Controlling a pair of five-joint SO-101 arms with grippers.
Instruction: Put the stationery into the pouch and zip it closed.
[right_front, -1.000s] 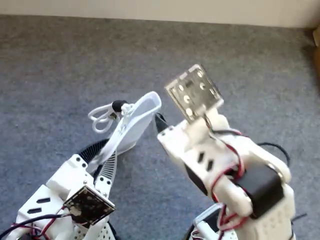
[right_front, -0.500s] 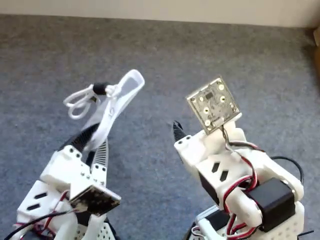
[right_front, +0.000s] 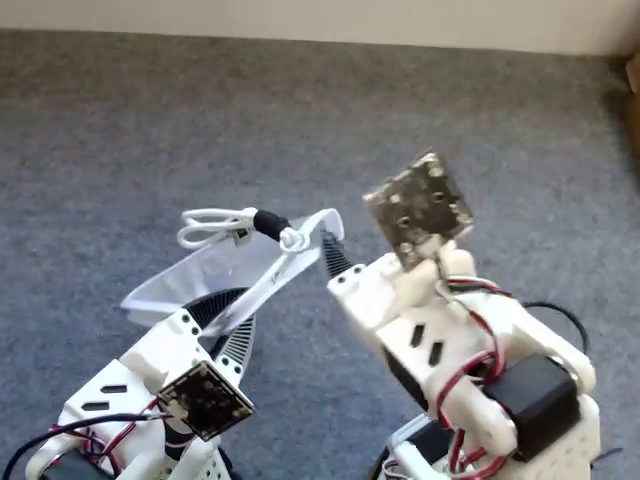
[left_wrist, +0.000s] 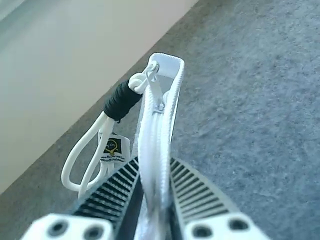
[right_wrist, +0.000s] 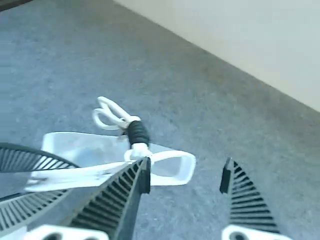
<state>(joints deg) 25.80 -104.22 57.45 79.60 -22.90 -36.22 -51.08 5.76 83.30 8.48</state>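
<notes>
Two tools: left tool (left_wrist: 152, 167) pinches translucent white zip pouch (right_front: 200, 275) with white cord loop (right_front: 210, 225); right tool (right_wrist: 186, 177) spread, one fingertip (right_front: 330, 250) apparently touching the pouch's end.

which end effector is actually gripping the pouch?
The left end effector: it is shut on the pouch along its zipper edge. The right end effector is open by the pouch's end, gripping nothing.

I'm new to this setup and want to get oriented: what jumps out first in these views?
The white, see-through pouch, clamped along its zipper edge in the left gripper above grey carpet. A white cord loop with a black binding sticks out from its zip end, where the right gripper stands open close beside it.
</notes>
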